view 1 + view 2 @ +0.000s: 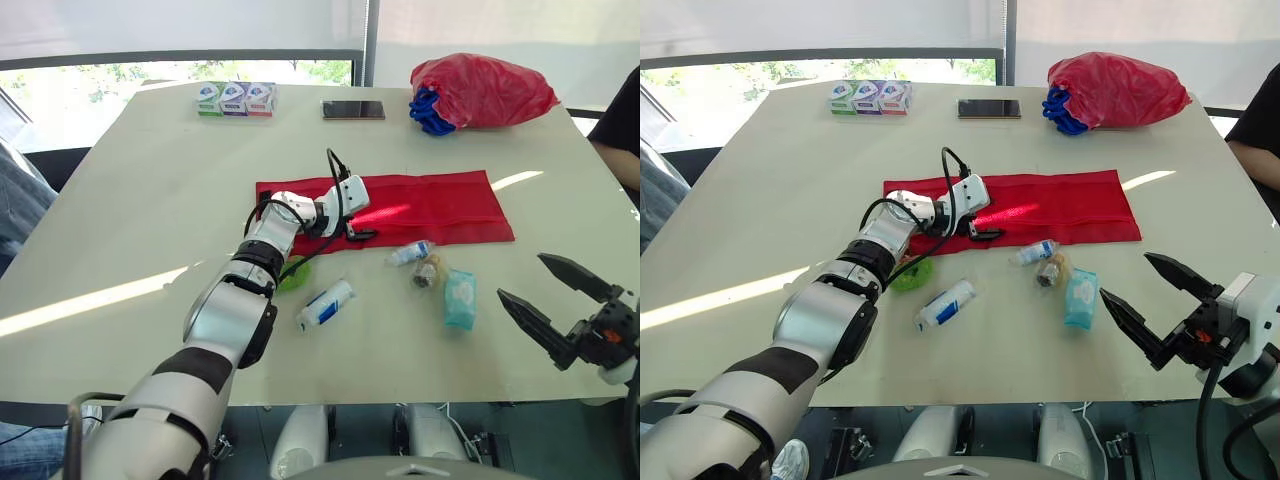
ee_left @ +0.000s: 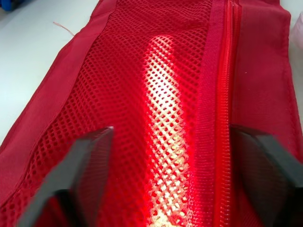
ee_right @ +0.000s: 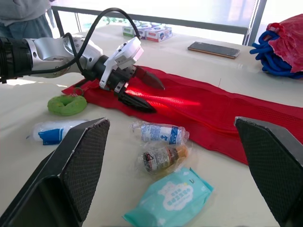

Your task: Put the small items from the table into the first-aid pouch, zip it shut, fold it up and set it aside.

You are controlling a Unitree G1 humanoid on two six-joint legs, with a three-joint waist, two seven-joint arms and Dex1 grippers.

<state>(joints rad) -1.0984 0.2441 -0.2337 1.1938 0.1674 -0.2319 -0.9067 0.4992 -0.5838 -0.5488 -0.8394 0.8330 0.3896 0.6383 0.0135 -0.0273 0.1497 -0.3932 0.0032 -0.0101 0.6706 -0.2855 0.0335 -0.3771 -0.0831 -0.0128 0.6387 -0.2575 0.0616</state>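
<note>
Now, my left gripper (image 3: 158,99) sits spread and empty at the left end of the red pouch (image 1: 440,205), which stretches left-to-right across mid-frame. The small bottle (image 1: 410,252), brown vial (image 1: 428,272) and wipes pack (image 1: 460,298) lie just below it, nearer my right gripper (image 1: 520,276), gaping empty at lower right.

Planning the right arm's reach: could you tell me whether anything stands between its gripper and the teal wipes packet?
Nothing visible does: bare white table separates the open right gripper from the teal wipes packet.
</note>
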